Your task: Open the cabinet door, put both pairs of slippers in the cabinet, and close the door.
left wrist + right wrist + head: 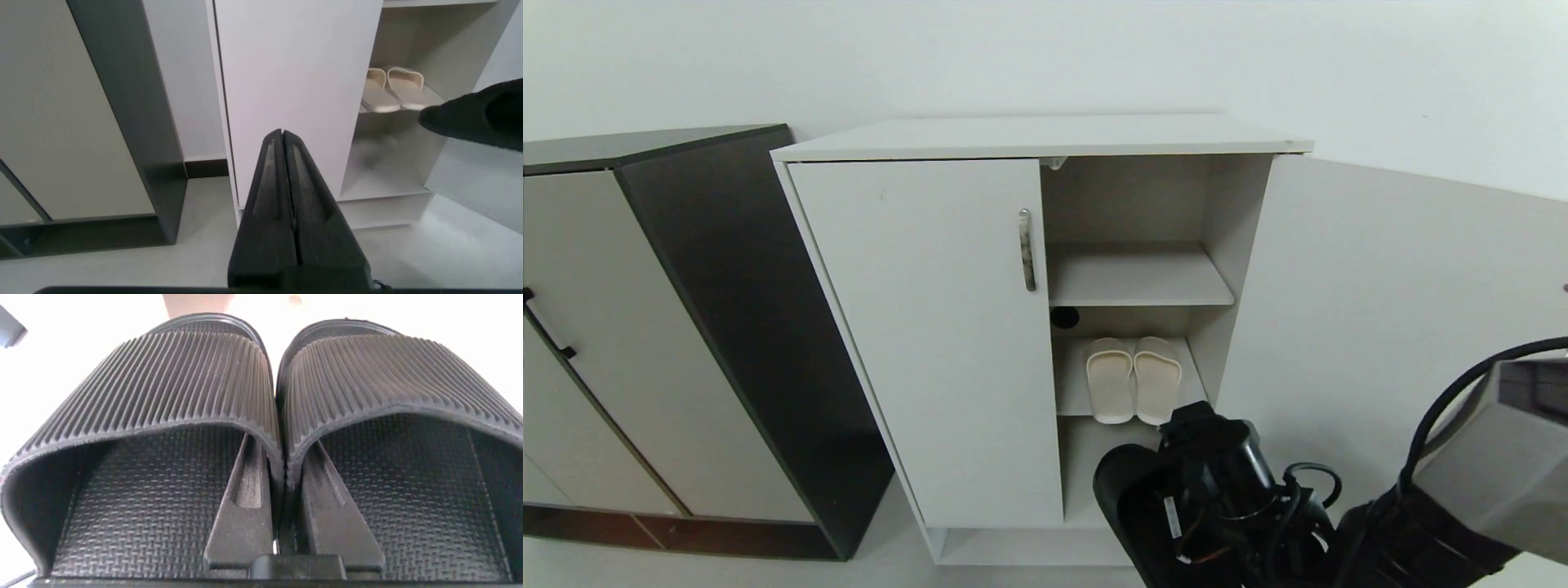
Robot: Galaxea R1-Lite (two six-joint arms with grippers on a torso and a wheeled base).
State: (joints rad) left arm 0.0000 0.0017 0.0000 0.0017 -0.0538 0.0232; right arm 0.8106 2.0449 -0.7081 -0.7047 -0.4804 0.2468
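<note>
The white cabinet (1045, 135) stands with its right door (1380, 310) swung wide and its left door (931, 327) closed. A pair of white slippers (1134, 377) (392, 88) lies side by side on the middle shelf. Just in front of the lower compartment, a pair of black ribbed slippers (1143, 498) (270, 416) (482, 118) is held. My right gripper (282, 457) is shut on the two inner walls pressed together. My left gripper (283, 135) is shut on nothing, low in front of the closed left door.
A second cabinet (727, 327) with a dark side panel and a black handle (547, 327) stands close on the left. The upper shelf (1135, 278) is bare. The open door bounds the space on the right. Pale floor (196, 261) lies in front.
</note>
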